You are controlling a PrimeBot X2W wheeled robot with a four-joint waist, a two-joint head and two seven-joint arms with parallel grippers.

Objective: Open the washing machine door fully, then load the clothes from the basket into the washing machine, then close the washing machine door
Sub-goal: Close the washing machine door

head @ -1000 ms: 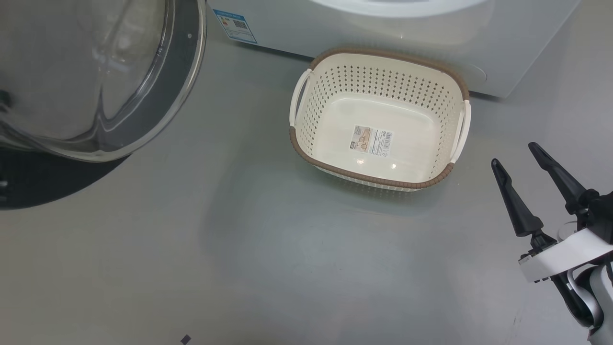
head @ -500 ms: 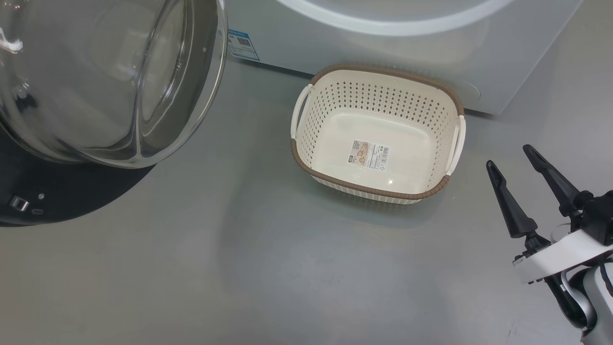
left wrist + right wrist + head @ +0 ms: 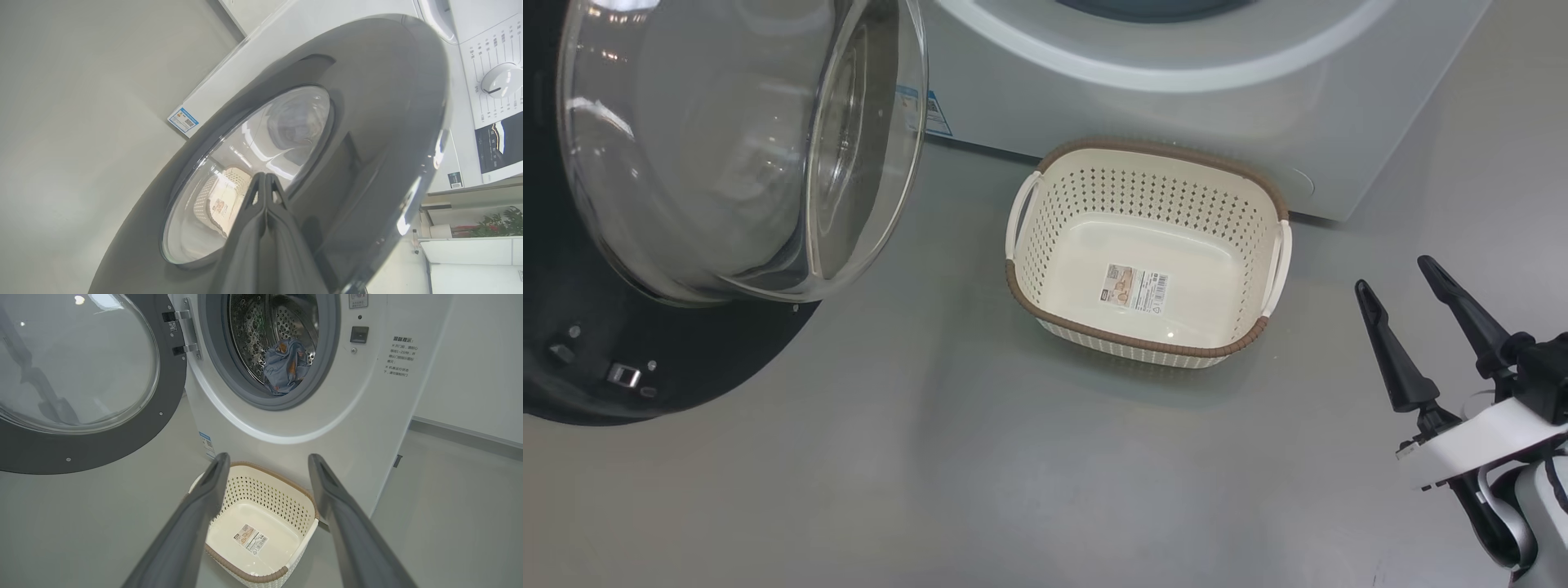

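The washing machine door (image 3: 605,384) stands swung open at the left, its glass bowl (image 3: 743,147) bulging toward me. My left gripper (image 3: 265,175) is shut and points at the door's black outer face (image 3: 367,102), close by the window's edge. The basket (image 3: 1127,339) sits on the floor before the washing machine (image 3: 1176,82), with only a barcode sticker inside. Light-blue printed clothes (image 3: 286,365) lie in the steel drum (image 3: 261,326). My right gripper (image 3: 1395,275) hangs open to the right of the basket with nothing between its fingers. The right wrist view has that gripper (image 3: 268,457) above the basket (image 3: 278,494).
Grey floor (image 3: 1013,474) spreads in front of the basket and door. A blue label (image 3: 935,114) marks the machine's lower front. The control panel with its dial (image 3: 498,79) appears in the left wrist view, and a white wall (image 3: 470,375) stands to the machine's right.
The head camera has tilted up, so the basket and machine sit lower in its picture. The door's glass edge now lies a little nearer the basket. My right gripper stays open.
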